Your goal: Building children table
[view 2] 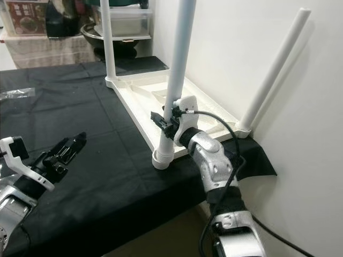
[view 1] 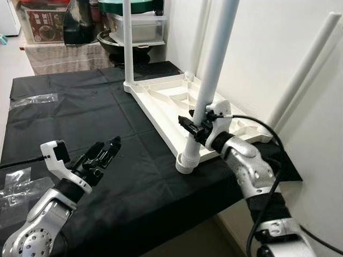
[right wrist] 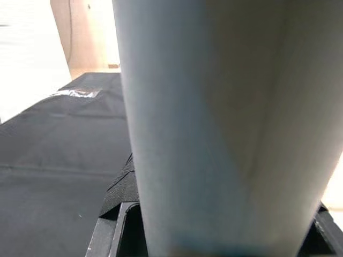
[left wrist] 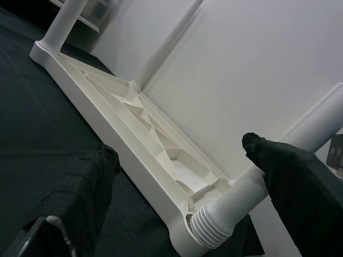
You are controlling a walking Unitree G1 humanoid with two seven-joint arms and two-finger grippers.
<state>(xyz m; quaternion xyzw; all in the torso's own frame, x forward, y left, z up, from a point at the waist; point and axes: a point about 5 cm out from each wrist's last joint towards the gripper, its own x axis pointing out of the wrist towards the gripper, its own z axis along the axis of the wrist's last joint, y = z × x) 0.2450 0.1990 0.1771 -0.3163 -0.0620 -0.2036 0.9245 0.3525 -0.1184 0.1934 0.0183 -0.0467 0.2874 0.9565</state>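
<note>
The right gripper (view 1: 197, 124) clamps the upright white leg (view 1: 214, 69) just above its corner socket in the upturned tabletop (view 1: 166, 104); the left gripper (view 1: 107, 150), fingers parted, hangs well apart.

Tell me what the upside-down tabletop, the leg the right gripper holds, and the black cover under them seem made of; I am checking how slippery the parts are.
Tabletop: likely moulded plastic, off-white, going by its ribbed underside. Leg: likely the same plastic, smooth and slightly glossy, with moulded threads at its base. Black cover: looks like matte fabric, creased and soft. The right gripper is shut on the leg.
</note>
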